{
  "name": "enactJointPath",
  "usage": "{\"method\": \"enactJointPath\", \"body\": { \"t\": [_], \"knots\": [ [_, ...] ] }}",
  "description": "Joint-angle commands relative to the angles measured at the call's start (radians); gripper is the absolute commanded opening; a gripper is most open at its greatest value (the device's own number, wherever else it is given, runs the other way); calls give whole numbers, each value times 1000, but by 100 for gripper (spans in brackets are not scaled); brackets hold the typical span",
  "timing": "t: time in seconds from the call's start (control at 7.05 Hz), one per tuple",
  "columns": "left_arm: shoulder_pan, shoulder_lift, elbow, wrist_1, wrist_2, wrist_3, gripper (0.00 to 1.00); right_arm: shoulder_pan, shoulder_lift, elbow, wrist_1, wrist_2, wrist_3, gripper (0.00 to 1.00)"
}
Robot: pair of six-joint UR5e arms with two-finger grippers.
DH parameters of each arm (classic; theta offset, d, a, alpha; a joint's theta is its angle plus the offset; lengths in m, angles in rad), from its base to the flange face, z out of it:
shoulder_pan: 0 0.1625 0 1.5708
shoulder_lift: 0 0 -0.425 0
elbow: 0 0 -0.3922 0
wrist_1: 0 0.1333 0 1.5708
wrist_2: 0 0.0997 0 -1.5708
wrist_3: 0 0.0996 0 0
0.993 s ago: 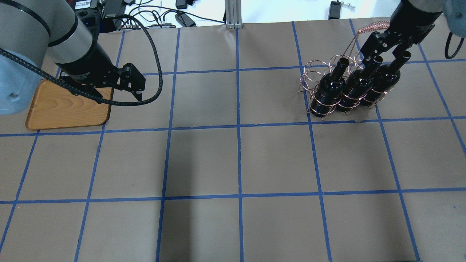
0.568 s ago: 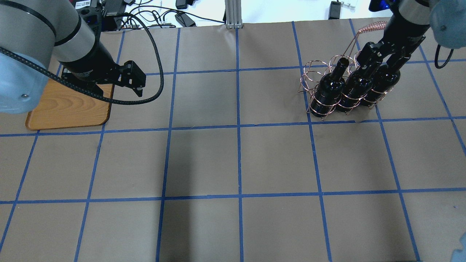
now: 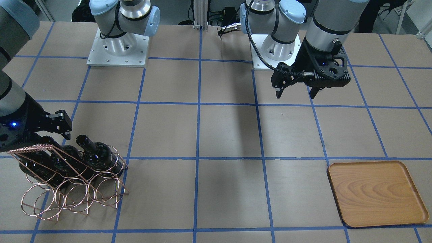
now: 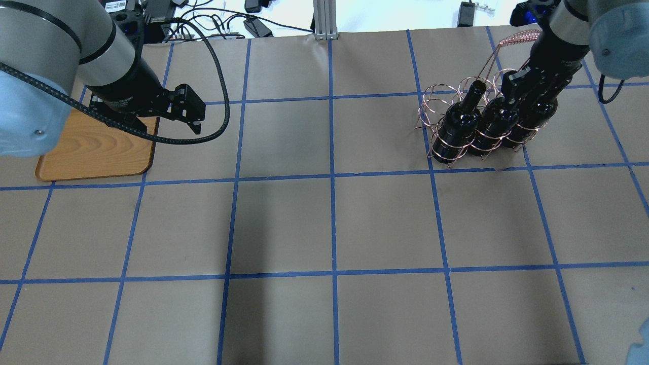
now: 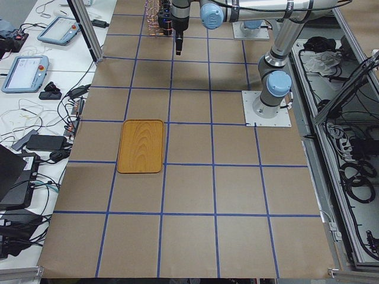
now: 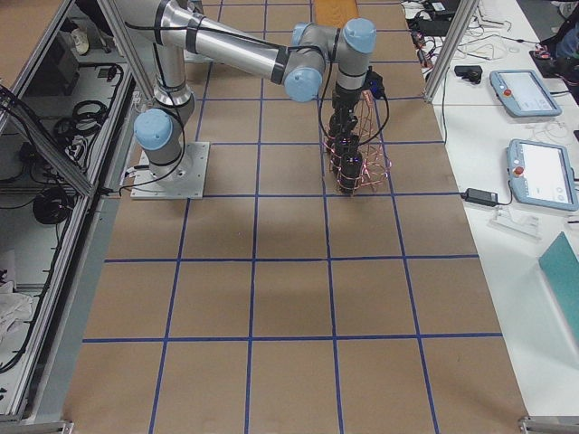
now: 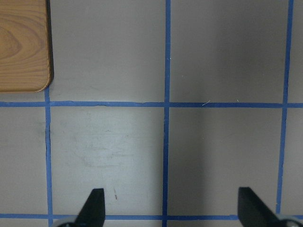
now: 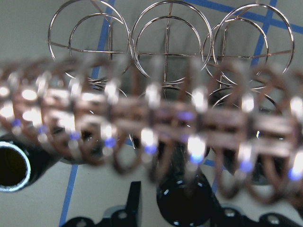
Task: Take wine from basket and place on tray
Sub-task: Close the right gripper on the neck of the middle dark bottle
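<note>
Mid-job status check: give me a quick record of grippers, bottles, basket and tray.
left gripper: open, empty, above bare table, off the tray
right gripper: looks open, straddling the middle bottle at its neck
basket: holds all three bottles
tray: empty

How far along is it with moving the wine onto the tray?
Nothing is moved yet: all three bottles sit in the basket and the tray is bare. In hand: the right gripper has its jaws open around the neck of the middle bottle. To do: grip, lift, carry, set down. The left gripper hovers open.
</note>
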Motion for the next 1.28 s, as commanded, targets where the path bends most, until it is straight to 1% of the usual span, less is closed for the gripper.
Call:
{"method": "enactJointPath", "body": {
  "t": [0.0,0.14,0.28,0.43,0.57,0.85,0.99,1.14],
  "knots": [
    [-1,-4,1,5,-1,-3,100,0,24,-10,-37,4,3,46],
    [-1,-10,1,5,-3,-1,100,0,24,-13,-37,12,12,46],
    [0,-14,1,7,-3,0,100,0,23,-13,-45,13,14,55],
    [-1,-11,1,43,6,11,100,0,23,-13,-60,15,17,63],
    [3,-13,2,63,3,16,100,0,24,-13,-61,15,17,62],
    [3,-20,1,65,6,8,100,0,24,-12,-60,15,15,51],
    [3,-22,1,60,9,14,100,0,24,-12,-57,15,15,48],
    [3,-22,1,59,12,16,100,0,23,-12,-55,15,15,41]
  ]
}}
